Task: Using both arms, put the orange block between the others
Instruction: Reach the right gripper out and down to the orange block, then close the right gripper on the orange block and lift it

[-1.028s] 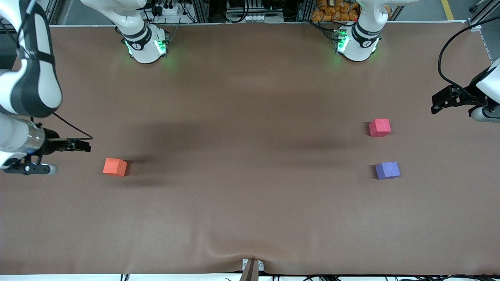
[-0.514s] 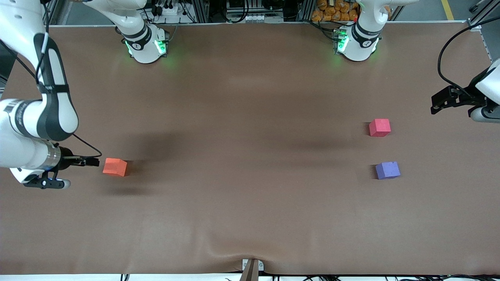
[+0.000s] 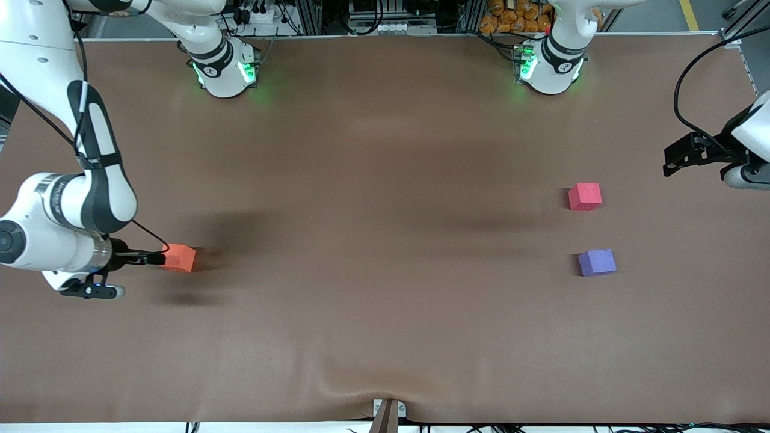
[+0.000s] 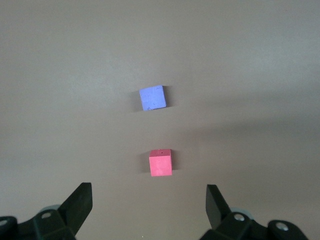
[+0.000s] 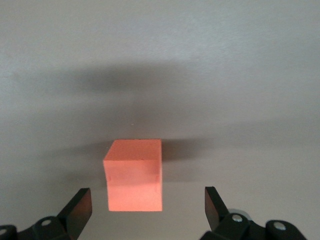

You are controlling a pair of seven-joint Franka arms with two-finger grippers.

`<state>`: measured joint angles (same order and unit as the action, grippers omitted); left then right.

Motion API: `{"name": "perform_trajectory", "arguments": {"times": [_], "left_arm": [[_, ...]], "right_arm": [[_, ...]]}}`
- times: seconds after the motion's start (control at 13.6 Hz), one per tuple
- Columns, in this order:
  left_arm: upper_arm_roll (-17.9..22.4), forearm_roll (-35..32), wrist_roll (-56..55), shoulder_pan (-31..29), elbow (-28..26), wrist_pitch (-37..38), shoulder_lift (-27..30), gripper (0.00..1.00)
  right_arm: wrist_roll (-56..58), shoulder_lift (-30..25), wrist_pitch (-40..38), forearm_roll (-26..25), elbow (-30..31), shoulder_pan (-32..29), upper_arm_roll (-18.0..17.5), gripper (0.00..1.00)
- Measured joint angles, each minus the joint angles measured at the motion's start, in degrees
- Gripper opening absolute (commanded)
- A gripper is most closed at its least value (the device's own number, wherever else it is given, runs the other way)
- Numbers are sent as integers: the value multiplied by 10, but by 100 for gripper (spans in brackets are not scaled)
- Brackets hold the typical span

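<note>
Front view: purple block [image 3: 597, 262] sits nearest, orange block [image 3: 178, 257] toward the right arm's end, red block [image 3: 585, 196] farther. Right tool [image 3: 155, 258], wide open and empty, reaches the orange block. Left tool [image 3: 680, 157] waits, open, empty.

We see a bright orange block [image 3: 178, 257] at our black right claw [image 3: 157, 258], a pinkish-red cube [image 3: 585, 196] and purple-blue cube [image 3: 597, 262] near our black left claw [image 3: 669, 162], on a plain brown bench [image 3: 385, 240].
</note>
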<state>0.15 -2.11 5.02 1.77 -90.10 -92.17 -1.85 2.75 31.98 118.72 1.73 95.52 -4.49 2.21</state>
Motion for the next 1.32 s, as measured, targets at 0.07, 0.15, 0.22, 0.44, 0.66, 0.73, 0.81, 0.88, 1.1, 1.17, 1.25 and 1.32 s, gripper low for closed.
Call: {"name": "perform_trajectory", "arguments": {"times": [0.07,0.15,0.22,0.44,0.66,0.73,0.81,0.88,1.1,1.17,1.25,1.32], "left_arm": [[0,0,0,0,0,0,0,100],[0,0,0,0,0,0,0,100],[0,0,0,0,0,0,0,100],[0,0,0,0,0,0,0,100],[0,0,1,0,0,0,0,100],[0,0,3,0,0,0,0,100],[0,0,4,-1,0,0,0,100],[0,0,5,-1,0,0,0,100],[0,0,5,-1,-1,1,-1,100],[0,0,5,-1,-1,1,-1,100],[0,0,5,-1,-1,1,-1,100],[0,0,5,-1,-1,1,-1,100]], "right_arm": [[0,3,4,5,4,3,-1,100],[-1,6,12,8,9,5,-1,100],[-1,6,22,10,17,6,-1,100],[-3,8,46,14,38,9,-1,100],[-6,9,56,14,43,15,-1,100],[-6,11,60,14,45,16,-1,100],[-6,13,63,14,46,16,-1,100],[-6,15,66,14,46,16,-1,100],[-5,21,66,13,48,16,-1,100],[-5,23,66,13,48,16,-1,100],[-5,26,67,13,48,16,-1,100],[-5,30,67,13,48,16,-1,100]]}}
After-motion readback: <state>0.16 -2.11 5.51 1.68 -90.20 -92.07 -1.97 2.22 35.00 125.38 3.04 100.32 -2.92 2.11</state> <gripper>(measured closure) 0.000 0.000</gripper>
